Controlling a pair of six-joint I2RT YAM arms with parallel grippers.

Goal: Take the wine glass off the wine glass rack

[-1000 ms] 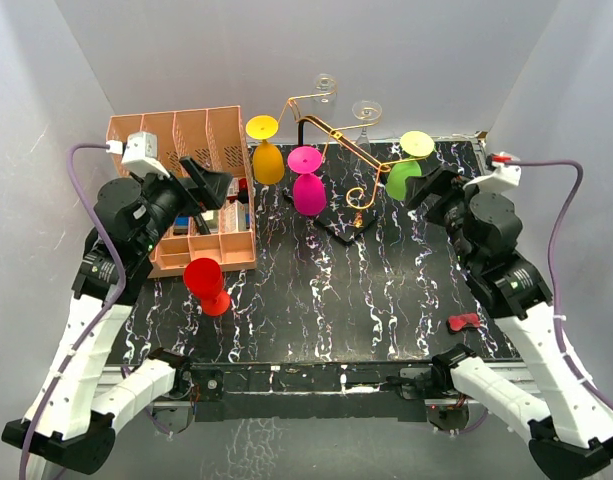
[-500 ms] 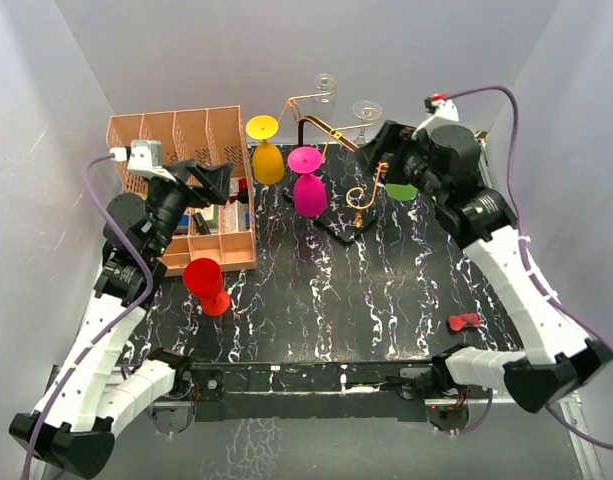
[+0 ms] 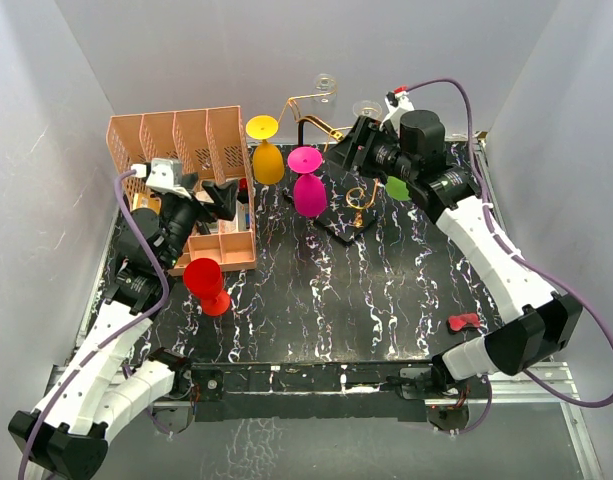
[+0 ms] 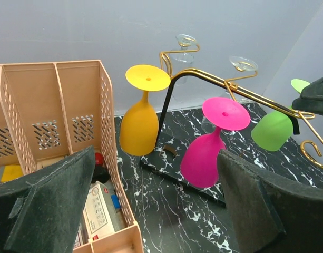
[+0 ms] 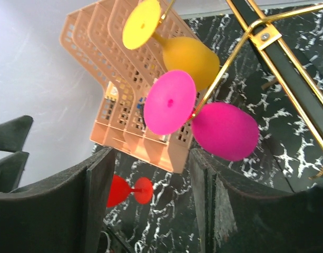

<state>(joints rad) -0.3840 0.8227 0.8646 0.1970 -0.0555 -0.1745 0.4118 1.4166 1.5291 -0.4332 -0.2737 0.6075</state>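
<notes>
The wine glass rack [image 3: 338,228] stands at the back middle, its gold wire arms [image 4: 214,79] on a black post. A yellow wine glass [image 3: 267,160], a magenta one [image 3: 308,192] and a green one [image 3: 397,187] hang upside down from it, and two clear glasses [image 3: 324,85] hang at the back. My right gripper [image 3: 341,150] hovers open over the rack, between the magenta and green glasses. In the right wrist view the magenta glass [image 5: 224,130] lies just beyond the right gripper [image 5: 150,205], which holds nothing. My left gripper [image 3: 224,193] is open above the organiser and faces the rack.
A peach slotted organiser [image 3: 176,135] with small items fills the back left. A red wine glass [image 3: 206,285] stands upright on the table in front of it. A small red object [image 3: 464,321] lies near the front right.
My right arm has swung from the table's right side up and left, over the green glass, to the rack. The left gripper has drifted slightly right and lower.
</notes>
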